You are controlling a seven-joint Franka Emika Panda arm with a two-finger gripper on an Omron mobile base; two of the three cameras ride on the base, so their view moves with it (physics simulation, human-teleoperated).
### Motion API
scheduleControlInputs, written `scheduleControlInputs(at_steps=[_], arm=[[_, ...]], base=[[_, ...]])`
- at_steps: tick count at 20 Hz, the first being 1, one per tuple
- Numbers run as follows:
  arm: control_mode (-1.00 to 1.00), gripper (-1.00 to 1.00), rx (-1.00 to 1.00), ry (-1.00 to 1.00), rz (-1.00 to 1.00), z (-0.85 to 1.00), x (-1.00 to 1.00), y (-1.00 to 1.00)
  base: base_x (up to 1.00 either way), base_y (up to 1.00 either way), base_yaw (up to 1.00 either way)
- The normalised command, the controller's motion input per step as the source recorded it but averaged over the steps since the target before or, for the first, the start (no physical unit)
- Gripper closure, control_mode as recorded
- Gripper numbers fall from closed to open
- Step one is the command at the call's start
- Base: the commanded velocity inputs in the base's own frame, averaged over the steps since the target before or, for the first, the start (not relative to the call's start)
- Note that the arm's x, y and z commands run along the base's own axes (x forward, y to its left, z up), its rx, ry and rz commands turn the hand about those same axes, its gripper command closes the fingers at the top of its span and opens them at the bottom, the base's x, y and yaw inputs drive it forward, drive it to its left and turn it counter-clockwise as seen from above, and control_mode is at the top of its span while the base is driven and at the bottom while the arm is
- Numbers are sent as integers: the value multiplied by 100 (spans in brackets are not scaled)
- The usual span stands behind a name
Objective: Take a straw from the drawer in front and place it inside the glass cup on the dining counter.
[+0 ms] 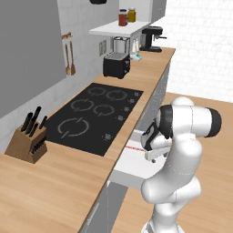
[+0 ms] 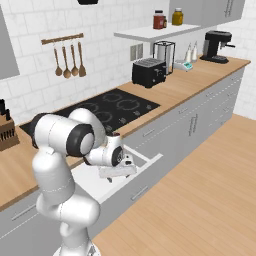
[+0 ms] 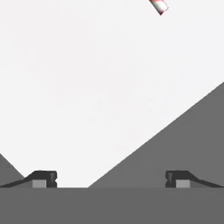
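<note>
Straw [image 3: 159, 6] lies in the open drawer [image 1: 129, 169], probably within reach. Gripper [image 3: 110, 179] hangs above, fingers spread wide and empty, ready to descend.

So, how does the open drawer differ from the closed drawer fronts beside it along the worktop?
The drawer is pulled out, showing a white inside, while the other drawer fronts sit flush and shut. The drawer holds the straw on its floor; nothing of the shut ones' contents is visible. The gripper hangs open over the drawer, apart from the shut fronts. The shut fronts show bar handles; I can also make out one on the drawer. All have light-grey front panels.
</note>
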Motion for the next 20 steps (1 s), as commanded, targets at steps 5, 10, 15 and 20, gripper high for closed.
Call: scheduleControlInputs(at_steps=[5,10,15,20], arm=[[-100,-100,1,0,9,-21,-52,-55],[-100,-100,4,0,8,-5,-68,-74],[-100,-100,3,0,9,11,-37,-58],[-100,-100,5,0,9,54,38,-12]], base=[[0,0,0],[0,0,0],[0,0,0],[0,0,0]])
